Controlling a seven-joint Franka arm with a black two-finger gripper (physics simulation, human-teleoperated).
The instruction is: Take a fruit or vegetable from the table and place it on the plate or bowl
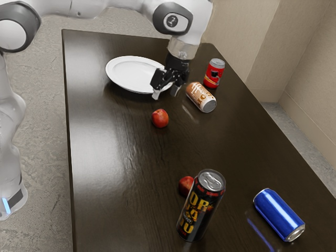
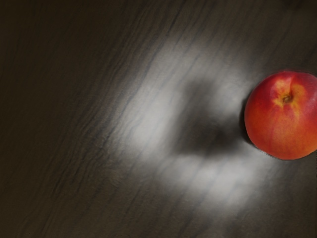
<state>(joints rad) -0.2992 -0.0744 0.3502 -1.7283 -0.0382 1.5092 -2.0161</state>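
Two peaches, one plate, four cans on a dark wooden desk point(image 1: 105, 157).

First peach point(image 1: 160, 118), red-orange, lying in the open on bare wood, near the white plate point(image 1: 131, 73) but apart from its rim. In the wrist view, the same first peach point(image 2: 282, 115) with stem dimple upward, cut off at the frame's edge, beside a soft dark shadow on the wood.

Second peach point(image 1: 186, 185) well apart from the first, toward the near end of the desk, partly hidden behind the black can point(image 1: 202, 205).

Jaws parted to a middling gap, holding nothing, hanging just above the desk at the plate's rim, between the plate and the orange can point(image 1: 201, 96), short of the first peach.

Cans, counted: red can point(image 1: 214, 73) standing upright by the far edge; orange can on its side just beside it; black can standing on end, its yellow lettering hard to make out; blue can point(image 1: 279, 214) on its side toward the exterior view's lower right, a blue gleam on the wood next to it.

White arm point(image 1: 178, 21) entering from the exterior view's upper left, cut off by the frame's top.
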